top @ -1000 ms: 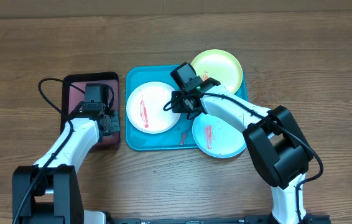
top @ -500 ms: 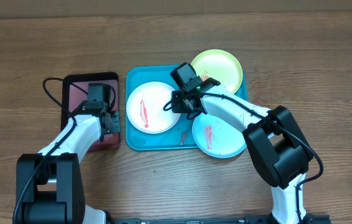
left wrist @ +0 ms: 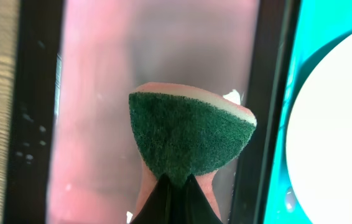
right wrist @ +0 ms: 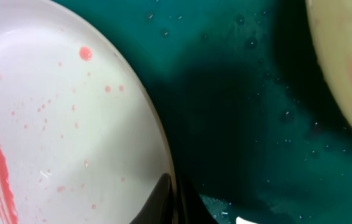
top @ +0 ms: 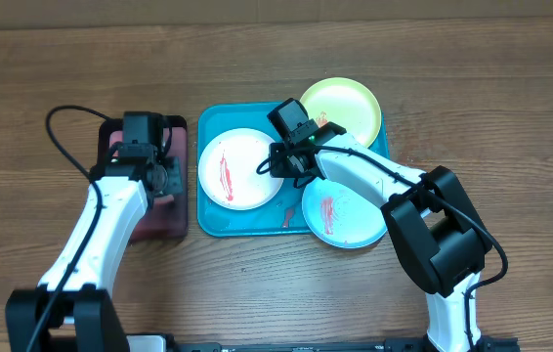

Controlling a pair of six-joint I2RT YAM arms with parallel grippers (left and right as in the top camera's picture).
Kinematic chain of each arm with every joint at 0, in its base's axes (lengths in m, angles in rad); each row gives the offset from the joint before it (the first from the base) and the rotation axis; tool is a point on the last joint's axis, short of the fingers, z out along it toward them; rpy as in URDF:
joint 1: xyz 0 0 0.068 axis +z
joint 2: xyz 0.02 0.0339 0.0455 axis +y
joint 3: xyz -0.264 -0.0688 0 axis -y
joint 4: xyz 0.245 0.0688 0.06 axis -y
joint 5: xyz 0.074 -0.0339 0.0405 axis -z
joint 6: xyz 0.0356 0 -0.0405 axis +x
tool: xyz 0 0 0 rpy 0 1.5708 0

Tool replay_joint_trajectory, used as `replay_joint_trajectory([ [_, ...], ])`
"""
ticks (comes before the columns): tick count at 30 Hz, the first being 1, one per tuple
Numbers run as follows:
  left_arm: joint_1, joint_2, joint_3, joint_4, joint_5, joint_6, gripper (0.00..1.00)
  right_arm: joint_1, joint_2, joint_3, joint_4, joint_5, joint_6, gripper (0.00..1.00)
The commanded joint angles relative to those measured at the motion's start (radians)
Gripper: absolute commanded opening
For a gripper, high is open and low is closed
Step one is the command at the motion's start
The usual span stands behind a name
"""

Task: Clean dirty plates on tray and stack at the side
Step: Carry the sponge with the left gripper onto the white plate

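A white plate [top: 238,167] with red smears lies on the left of the turquoise tray [top: 247,224]. My right gripper [top: 278,162] is shut on its right rim; in the right wrist view the fingers [right wrist: 163,199] pinch the white plate's edge [right wrist: 58,124]. A yellow-green plate [top: 343,104] overlaps the tray's far right corner. A mint-blue plate [top: 343,213] with a red smear sits at the front right. My left gripper [top: 167,178] is shut on a green-and-pink sponge [left wrist: 188,137] above the black-rimmed pinkish tray [top: 149,220].
The black-rimmed tray [left wrist: 95,74] lies just left of the turquoise tray [left wrist: 300,62] on the wooden table [top: 511,98]. A black cable [top: 62,127] loops behind the left arm. A small red smear marks the turquoise tray's floor [top: 287,216].
My left arm has lifted nearly straight up above the black-rimmed tray, carrying the sponge. The right arm and the plates have not moved.
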Motion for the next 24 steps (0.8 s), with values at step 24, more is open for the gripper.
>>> replay_joint_trajectory([
  [24, -0.273, 0.106, 0.087, 0.076, 0.021, -0.305, 0.04, -0.058, 0.002, -0.020, -0.059, -0.057, 0.135, 0.04],
])
